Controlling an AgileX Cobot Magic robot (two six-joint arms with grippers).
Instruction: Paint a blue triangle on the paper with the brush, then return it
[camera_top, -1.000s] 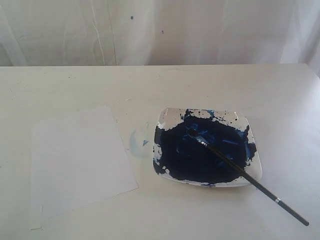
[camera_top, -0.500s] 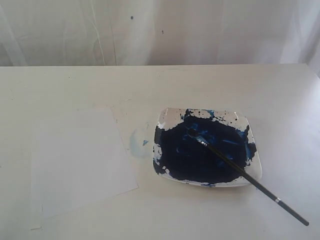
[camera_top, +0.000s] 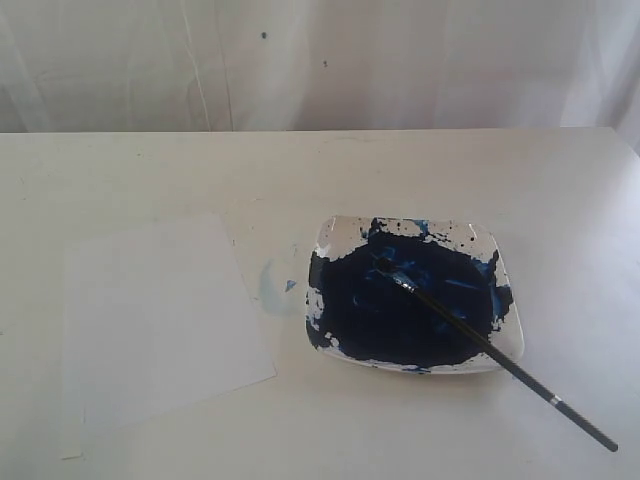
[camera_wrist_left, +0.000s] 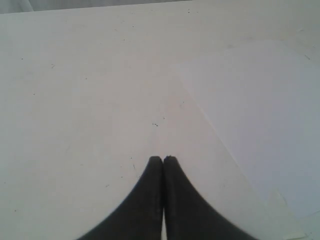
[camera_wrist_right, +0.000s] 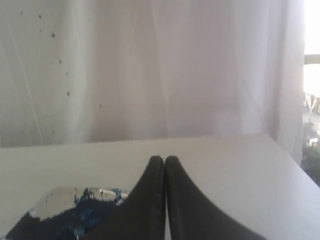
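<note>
Two grippers, both pinched together and empty: the left gripper (camera_wrist_left: 163, 160) over bare table (camera_wrist_left: 90, 90) near the paper (camera_wrist_left: 260, 120), the right gripper (camera_wrist_right: 164, 160) close to the plate (camera_wrist_right: 52, 198). The brush (camera_top: 495, 355) rests with bristles in the plate's dark blue paint (camera_top: 390, 325), handle crossing the rim toward four o'clock. The white paper lies at nine o'clock from the plate, a pale blue smudge (camera_top: 272, 285) between them.

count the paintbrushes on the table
1. The brush lies with its bristles in the dark blue paint on the plate, handle jutting past its near right corner. No other shows.
</note>
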